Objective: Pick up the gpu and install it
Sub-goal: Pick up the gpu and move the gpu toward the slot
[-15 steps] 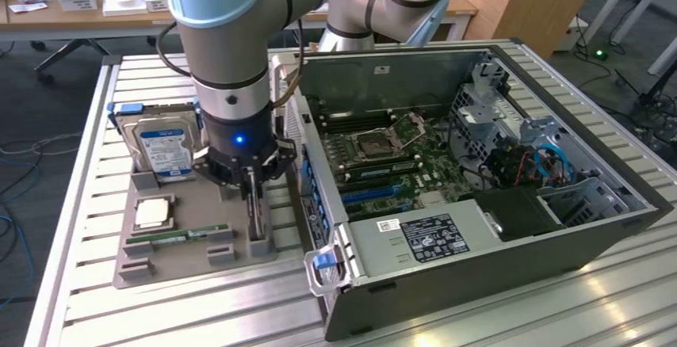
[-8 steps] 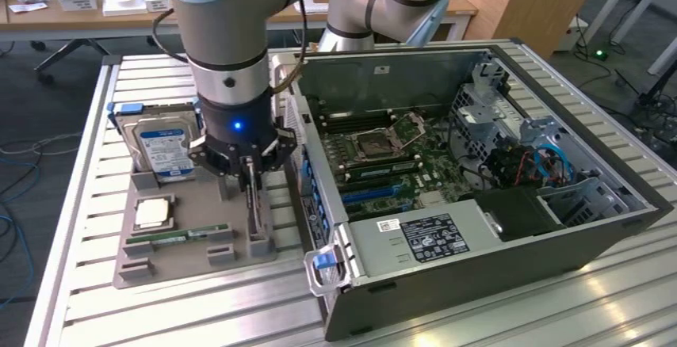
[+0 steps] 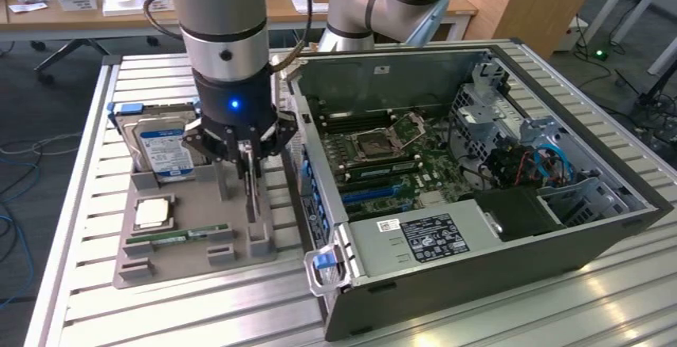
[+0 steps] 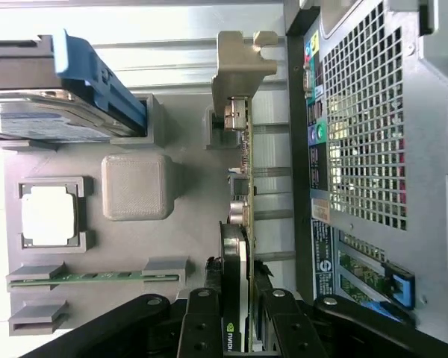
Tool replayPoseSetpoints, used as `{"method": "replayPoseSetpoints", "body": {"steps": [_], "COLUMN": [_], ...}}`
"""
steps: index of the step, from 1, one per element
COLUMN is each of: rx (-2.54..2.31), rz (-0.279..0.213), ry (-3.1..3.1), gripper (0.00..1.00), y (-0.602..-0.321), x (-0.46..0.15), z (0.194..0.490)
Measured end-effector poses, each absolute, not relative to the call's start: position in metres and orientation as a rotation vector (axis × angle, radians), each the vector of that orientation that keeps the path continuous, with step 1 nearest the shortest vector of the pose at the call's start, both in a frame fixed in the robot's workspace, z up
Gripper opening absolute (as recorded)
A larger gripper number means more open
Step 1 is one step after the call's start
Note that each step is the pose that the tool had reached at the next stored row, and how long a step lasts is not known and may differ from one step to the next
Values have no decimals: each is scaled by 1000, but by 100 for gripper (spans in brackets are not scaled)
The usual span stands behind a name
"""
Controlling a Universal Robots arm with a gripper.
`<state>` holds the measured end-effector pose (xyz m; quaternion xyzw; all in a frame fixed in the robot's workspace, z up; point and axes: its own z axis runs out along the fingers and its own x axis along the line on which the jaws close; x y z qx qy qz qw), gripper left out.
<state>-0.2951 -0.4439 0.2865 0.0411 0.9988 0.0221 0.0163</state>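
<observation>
— How does the gpu (image 4: 237,253) look?
— A thin card seen edge-on: green board, dark face, pale metal bracket (image 4: 243,56) at the end away from the gripper (image 3: 243,150).
— And where is it?
— Upright over the grey tray (image 3: 180,256), just beside the open computer case (image 3: 465,276), pinched between the gripper's fingers.

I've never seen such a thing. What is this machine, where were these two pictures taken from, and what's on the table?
It is a robot arm ending in a gripper, a two-fingered clamp. One picture comes from a camera standing apart, the other from one on the arm's wrist. The gripper is closed on the gpu, a thin card standing on edge at a grey tray. The tray also holds a hard drive, a processor chip and a memory stick. Beside it sits an open computer case.
</observation>
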Motion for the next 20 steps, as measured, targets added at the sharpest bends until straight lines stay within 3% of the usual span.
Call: {"method": "replayPoseSetpoints", "body": {"steps": [20], "rx": [128], "rz": [69], "ry": [3105], "gripper": [27], "y": [-444], "x": [-295], "z": [333]}}
